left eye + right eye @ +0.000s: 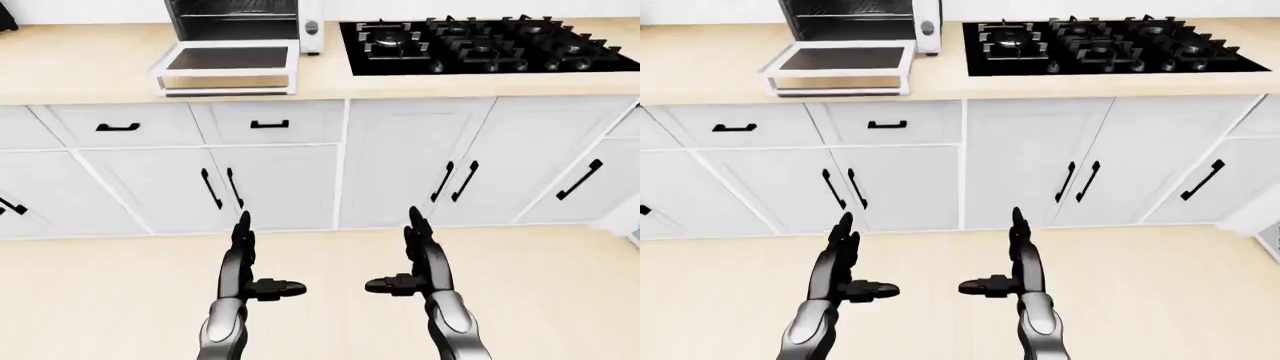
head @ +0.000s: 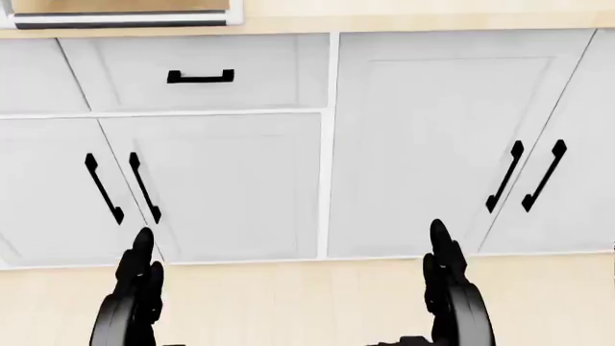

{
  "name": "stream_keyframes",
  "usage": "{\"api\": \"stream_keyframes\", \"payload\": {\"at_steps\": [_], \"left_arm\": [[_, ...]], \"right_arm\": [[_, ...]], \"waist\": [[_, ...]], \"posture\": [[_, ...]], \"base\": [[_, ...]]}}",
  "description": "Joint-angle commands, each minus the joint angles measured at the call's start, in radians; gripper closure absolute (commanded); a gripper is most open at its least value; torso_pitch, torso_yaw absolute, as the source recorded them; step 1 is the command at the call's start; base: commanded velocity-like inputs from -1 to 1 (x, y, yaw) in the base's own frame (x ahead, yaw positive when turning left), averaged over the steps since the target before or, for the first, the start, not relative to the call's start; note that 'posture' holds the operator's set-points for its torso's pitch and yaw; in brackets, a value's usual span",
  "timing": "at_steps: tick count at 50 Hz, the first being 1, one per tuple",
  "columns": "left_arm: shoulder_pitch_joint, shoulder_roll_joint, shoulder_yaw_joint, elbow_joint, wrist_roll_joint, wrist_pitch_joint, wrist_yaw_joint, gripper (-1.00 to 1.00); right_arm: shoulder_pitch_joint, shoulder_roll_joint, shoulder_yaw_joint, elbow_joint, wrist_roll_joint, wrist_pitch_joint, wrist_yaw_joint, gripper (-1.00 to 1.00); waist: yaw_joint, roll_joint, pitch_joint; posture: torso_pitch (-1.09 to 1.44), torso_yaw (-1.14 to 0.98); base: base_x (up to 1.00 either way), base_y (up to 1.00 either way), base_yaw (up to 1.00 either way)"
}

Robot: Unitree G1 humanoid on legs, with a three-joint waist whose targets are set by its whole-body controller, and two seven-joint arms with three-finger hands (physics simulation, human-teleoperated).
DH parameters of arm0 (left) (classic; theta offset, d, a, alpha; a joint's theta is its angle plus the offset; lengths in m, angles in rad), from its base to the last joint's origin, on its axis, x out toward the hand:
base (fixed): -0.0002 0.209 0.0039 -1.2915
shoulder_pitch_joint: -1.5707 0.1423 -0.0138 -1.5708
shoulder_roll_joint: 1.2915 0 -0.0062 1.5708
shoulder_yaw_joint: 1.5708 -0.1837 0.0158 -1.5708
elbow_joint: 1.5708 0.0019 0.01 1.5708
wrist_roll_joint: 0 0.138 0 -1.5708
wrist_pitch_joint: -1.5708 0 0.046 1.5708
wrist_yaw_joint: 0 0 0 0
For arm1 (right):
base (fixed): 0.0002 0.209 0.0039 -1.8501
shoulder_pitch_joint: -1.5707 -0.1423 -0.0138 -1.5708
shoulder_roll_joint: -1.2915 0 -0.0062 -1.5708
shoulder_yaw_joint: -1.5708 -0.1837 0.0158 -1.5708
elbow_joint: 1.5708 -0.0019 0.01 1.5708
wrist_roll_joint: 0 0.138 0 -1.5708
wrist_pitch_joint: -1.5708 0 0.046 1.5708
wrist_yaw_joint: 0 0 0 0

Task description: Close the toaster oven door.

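Standing off from the worktop [image 1: 90, 75], both robot hands, left [image 1: 240, 259] and right [image 1: 422, 259], are hanging spread and empty. Toaster oven door [image 1: 228, 66] is lying fully open; approaching and lifting it is what the next move calls for.

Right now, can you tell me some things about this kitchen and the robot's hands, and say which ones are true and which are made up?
1. The toaster oven door is hanging open, lying flat over the counter. True.
2. The left hand is touching the door. False: it is low in the left-eye view, over the floor, well apart from it.
3. The black stove sits to the right of the toaster oven in the left-eye view. True.
4. The right hand is holding a cup. False: its fingers are open and empty.
5. A cabinet door under the counter is open. False: all the cabinets in view look shut.
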Motion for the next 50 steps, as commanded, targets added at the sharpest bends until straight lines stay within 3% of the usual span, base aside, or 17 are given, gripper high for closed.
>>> {"api": "stream_keyframes", "payload": {"at_steps": [1, 3, 5, 7, 8, 19, 22, 26, 34, 39, 42, 45, 50], "left_arm": [[-0.031, -0.003, 0.008, -0.123, -0.038, -0.009, -0.006, -1.00], [-0.030, -0.002, 0.006, -0.132, -0.049, -0.010, -0.011, -1.00], [-0.030, -0.002, 0.005, -0.142, -0.059, -0.008, -0.016, -1.00], [-0.033, -0.001, 0.007, -0.144, -0.062, -0.008, -0.015, -1.00], [-0.034, 0.000, 0.006, -0.151, -0.061, -0.007, -0.014, -1.00], [-0.085, 0.018, 0.035, -0.249, -0.086, 0.069, 0.000, -1.00], [-0.133, 0.036, 0.066, -0.292, -0.097, 0.123, 0.010, -1.00], [-0.144, 0.041, 0.062, -0.321, -0.089, 0.148, 0.014, -1.00], [-0.237, 0.098, 0.125, -0.341, -0.070, 0.169, 0.006, -1.00], [-0.345, 0.170, 0.208, -0.358, -0.141, 0.245, 0.060, -1.00], [-0.384, 0.223, 0.217, -0.364, -0.126, 0.196, 0.054, -1.00], [-0.412, 0.248, 0.237, -0.387, -0.151, 0.229, 0.046, -1.00], [-0.488, 0.329, 0.288, -0.380, -0.185, 0.214, 0.045, -1.00]], "right_arm": [[-0.035, -0.004, -0.005, -0.084, 0.012, -0.056, 0.002, -1.00], [-0.036, -0.004, -0.006, -0.087, 0.014, -0.053, 0.001, -1.00], [-0.037, -0.004, -0.007, -0.087, 0.015, -0.053, 0.001, -1.00], [-0.038, -0.005, -0.007, -0.093, 0.016, -0.050, 0.000, -1.00], [-0.040, -0.006, -0.009, -0.094, 0.017, -0.049, 0.000, -1.00], [-0.099, -0.027, -0.045, -0.275, 0.064, 0.107, 0.004, -1.00], [-0.114, -0.032, -0.055, -0.309, 0.077, 0.140, 0.004, -1.00], [-0.141, -0.050, -0.071, -0.344, 0.078, 0.164, 0.009, -1.00], [-0.235, -0.110, -0.143, -0.368, 0.114, 0.229, 0.004, -1.00], [-0.317, -0.177, -0.193, -0.402, 0.137, 0.290, 0.001, -1.00], [-0.357, -0.206, -0.211, -0.439, 0.153, 0.323, 0.005, -1.00], [-0.389, -0.242, -0.216, -0.456, 0.126, 0.306, 0.018, -1.00], [-0.480, -0.319, -0.270, -0.475, 0.146, 0.362, 0.024, -1.00]], "waist": [[-0.002, -0.008, -0.001], [0.007, 0.000, -0.063], [0.006, -0.007, -0.019], [0.007, -0.008, -0.068], [0.008, -0.008, -0.074], [0.008, -0.004, -0.089], [0.009, -0.005, -0.092], [0.008, -0.005, -0.094], [0.008, -0.004, -0.087], [0.007, -0.004, -0.084], [0.007, -0.004, -0.078], [0.006, -0.004, -0.076], [0.008, -0.002, -0.072]], "posture": [[0.00, 0.00], [0.00, 0.00], [0.00, 0.00], [0.00, 0.00], [0.00, 0.00], [0.00, 0.00], [0.00, 0.00], [0.00, 0.00], [0.00, 0.00], [0.00, 0.00], [0.00, 0.00], [0.00, 0.00], [0.00, 0.00]], "base": [[0.00, 0.00, 0.00], [0.00, 0.00, 0.00], [0.00, 0.00, 0.00], [0.00, 0.00, 0.00], [0.00, 0.00, 0.00], [0.00, 0.00, 0.00], [0.00, 0.00, 0.00], [0.00, 0.00, 0.00], [0.00, 0.00, 0.00], [0.00, 0.00, 0.00], [0.00, 0.00, 0.00], [0.00, 0.00, 0.00], [0.00, 0.00, 0.00]]}}
